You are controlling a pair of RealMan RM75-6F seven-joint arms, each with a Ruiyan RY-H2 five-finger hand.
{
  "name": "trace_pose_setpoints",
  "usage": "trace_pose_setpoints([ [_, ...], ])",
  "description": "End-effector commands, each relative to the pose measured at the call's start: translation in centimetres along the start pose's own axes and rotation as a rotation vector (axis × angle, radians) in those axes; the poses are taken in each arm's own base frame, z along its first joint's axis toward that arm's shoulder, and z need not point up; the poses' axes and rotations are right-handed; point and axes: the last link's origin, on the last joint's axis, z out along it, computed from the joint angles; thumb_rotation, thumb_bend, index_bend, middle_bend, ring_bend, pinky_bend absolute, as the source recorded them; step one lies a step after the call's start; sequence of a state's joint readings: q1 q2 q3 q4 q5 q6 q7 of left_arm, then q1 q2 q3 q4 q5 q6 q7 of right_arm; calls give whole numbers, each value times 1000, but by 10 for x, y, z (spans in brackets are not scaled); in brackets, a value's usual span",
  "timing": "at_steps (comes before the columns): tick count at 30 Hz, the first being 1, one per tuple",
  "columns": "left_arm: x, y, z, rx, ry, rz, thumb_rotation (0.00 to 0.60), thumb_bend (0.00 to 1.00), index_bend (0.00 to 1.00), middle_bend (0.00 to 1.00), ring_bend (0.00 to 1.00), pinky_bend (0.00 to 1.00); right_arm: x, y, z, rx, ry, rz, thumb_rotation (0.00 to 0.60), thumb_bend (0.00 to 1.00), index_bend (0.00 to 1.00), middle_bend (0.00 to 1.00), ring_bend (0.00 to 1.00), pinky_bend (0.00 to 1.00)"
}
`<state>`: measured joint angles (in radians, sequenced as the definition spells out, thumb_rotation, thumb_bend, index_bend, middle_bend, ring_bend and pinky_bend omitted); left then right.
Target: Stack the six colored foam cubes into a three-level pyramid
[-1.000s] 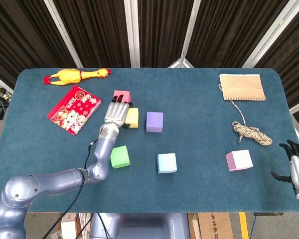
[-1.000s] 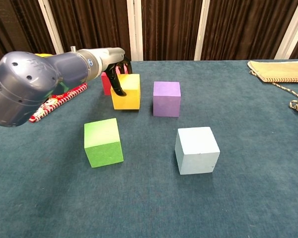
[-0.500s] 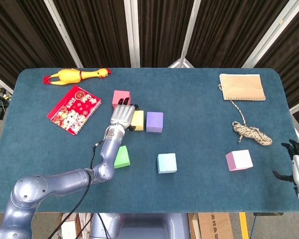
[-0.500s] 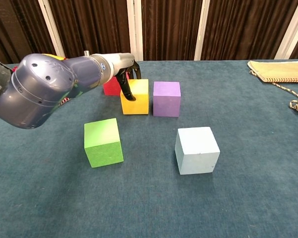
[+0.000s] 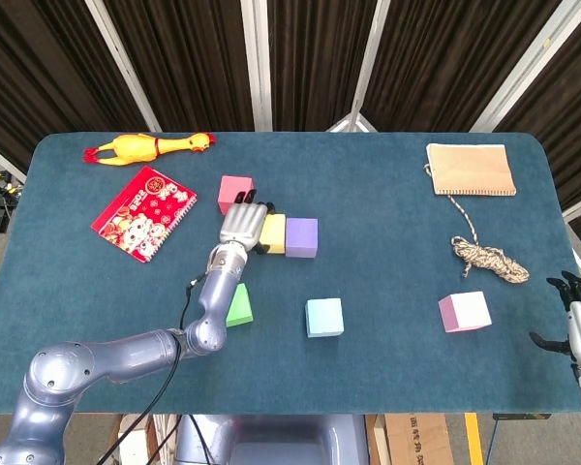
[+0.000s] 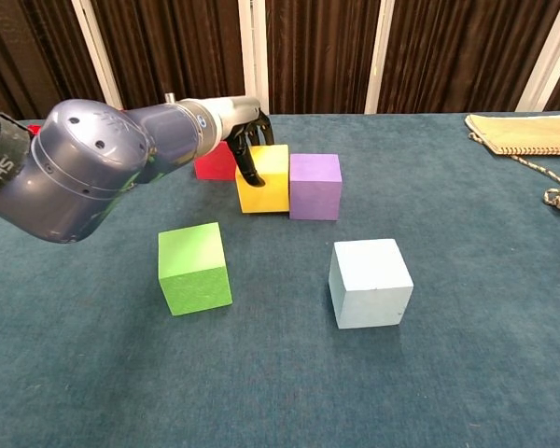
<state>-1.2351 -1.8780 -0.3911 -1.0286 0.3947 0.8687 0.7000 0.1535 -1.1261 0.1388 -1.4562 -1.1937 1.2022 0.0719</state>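
Note:
My left hand [image 5: 240, 225] [image 6: 245, 131] lies over the left side of the yellow cube [image 5: 274, 232] [image 6: 266, 177], its thumb at the cube's front face and its fingers at the back. The yellow cube now touches the purple cube [image 5: 301, 237] [image 6: 315, 185] on its right. A red cube [image 5: 234, 192] [image 6: 215, 164] sits just behind my hand. The green cube [image 5: 240, 306] [image 6: 194, 267] is partly hidden by my left forearm in the head view. The light blue cube [image 5: 324, 317] [image 6: 371, 282] stands nearer the front. A pink cube [image 5: 464, 312] lies far right, near my right hand [image 5: 579, 320], which holds nothing.
A yellow rubber chicken [image 5: 150, 147] and a red booklet [image 5: 142, 213] lie at the back left. A tan spiral notebook [image 5: 471, 169] [image 6: 527, 133] with a coiled rope [image 5: 489, 257] sits at the back right. My left arm spans the front left of the table.
My left hand has slid the yellow cube to the right until it meets the purple cube. The red cube behind is more exposed. The right hand has barely moved.

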Motion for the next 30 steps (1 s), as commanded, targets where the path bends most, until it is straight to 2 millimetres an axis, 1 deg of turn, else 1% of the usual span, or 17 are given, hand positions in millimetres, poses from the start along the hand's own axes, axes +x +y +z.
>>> trace_pose_setpoints([
  [1, -1, 2, -1, 0, -5, 4, 600, 359, 328, 356, 47, 17, 0, 0, 0, 0, 1, 2, 600, 180, 181, 99, 76, 40],
  [19, -5, 12, -1, -4, -2, 13, 600, 356, 328, 358, 47, 17, 4, 3, -1, -8, 10, 15, 600, 180, 182, 99, 76, 40],
  [30, -6, 14, 1, 18, 3, -1, 600, 354, 328, 359, 47, 16, 4, 5, 0, -11, 11, 21, 600, 180, 182, 99, 76, 39],
])
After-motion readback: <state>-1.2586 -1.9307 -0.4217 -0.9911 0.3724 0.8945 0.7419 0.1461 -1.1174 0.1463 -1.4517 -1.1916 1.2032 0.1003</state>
